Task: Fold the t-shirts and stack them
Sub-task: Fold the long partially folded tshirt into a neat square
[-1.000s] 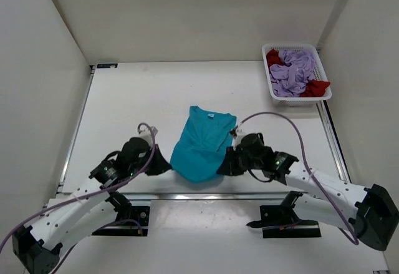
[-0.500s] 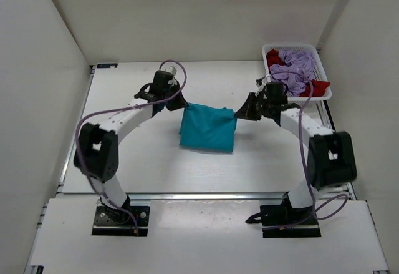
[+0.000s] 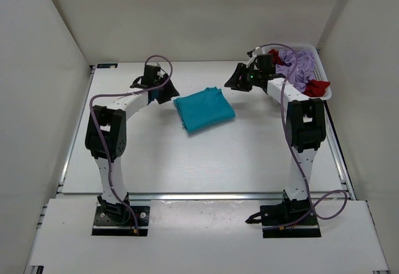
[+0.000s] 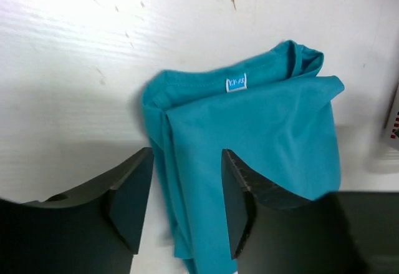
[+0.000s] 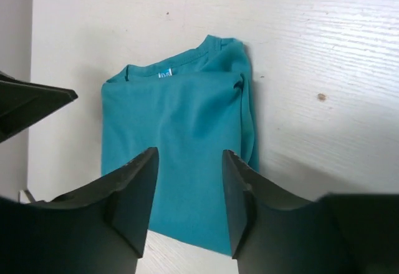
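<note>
Folded teal t-shirt (image 3: 204, 110) is lying on the table's (image 3: 187, 161) far half | your left gripper (image 3: 166, 93) is hovering beside it, fingers released, empty | your right gripper (image 3: 232, 82) is hanging released, empty | lavender t-shirt (image 3: 299, 65) and red t-shirt (image 3: 317, 87) are sitting in the white basket (image 3: 325, 77)

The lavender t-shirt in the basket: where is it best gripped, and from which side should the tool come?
Pinch a raised bunch of folds near the middle of the lavender t-shirt, coming down from above. It lies crumpled in the basket, whose walls close off the sides. The red t-shirt shows at its edges, so a central pinch probably takes only one shirt.
</note>
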`<state>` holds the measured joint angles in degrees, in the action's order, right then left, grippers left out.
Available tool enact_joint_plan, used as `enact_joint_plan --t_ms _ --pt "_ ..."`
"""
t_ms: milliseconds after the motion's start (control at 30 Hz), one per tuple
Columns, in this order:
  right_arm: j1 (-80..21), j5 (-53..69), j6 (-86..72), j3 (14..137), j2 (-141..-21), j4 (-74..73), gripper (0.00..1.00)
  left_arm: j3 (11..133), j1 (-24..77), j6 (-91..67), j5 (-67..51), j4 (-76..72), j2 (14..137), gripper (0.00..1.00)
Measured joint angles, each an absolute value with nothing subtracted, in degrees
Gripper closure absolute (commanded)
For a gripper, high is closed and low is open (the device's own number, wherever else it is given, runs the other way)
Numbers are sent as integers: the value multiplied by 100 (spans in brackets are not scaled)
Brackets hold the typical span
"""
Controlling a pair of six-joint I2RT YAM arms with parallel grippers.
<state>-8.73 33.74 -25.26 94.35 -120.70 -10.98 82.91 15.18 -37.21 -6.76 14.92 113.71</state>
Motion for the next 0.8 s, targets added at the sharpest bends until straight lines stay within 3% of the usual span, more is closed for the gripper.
enact_joint_plan --t_ms 33,100,167,267,533,800 --pt "-888 3365 -2512 9419 -12062 -1107 55 8326 1437 -3756 -692 1490 11373 43" --pt "-915 3334 -2486 9317 -12016 -1087 65 8331 1321 -3817 -720 1385 11358 58" --pt "-950 3291 -2456 9019 -11872 -987 87 8287 1245 -3846 -746 1238 11330 61" --pt "-1026 3249 -2462 8530 -11640 -862 100 8141 1444 -3863 -784 1061 11205 60" --pt "-1275 3216 -2550 7881 -11618 -480 100 6825 2871 -4228 -1310 -180 11093 65" --pt "-1269 3050 -2884 6672 -11478 -27 100 4829 2757 -4683 -1472 -1229 10331 64"
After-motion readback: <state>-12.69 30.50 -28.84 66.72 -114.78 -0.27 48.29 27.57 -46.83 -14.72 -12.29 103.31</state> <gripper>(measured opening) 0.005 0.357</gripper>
